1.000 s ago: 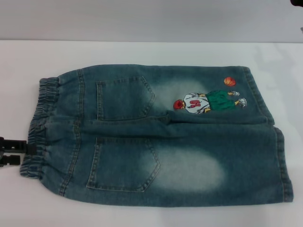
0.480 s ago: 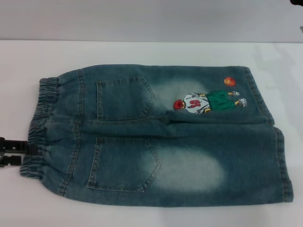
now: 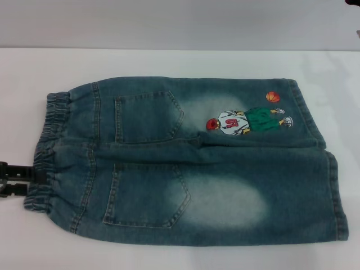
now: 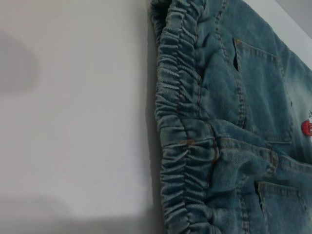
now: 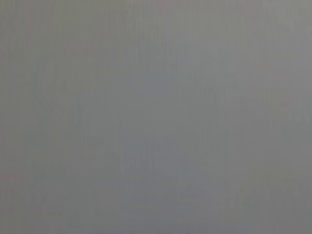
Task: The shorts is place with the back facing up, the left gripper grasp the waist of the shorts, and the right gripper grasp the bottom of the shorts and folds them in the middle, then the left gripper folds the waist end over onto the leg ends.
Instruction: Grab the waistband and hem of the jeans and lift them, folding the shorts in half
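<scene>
Shorts (image 3: 191, 163), one pair, lay flat and back-up on the white table (image 3: 169, 62), showing two back pockets, one waist of the shorts (image 3: 48, 152) at the robot's left and two leg ends (image 3: 332, 185) at its right. One left gripper (image 3: 14, 181) sat at the waistband; whether its fingers were spread could not be told.

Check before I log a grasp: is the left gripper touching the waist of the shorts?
Cannot tell. In the head view the left gripper meets the waist of the shorts edge, but neither contact nor gap shows plainly.
</scene>
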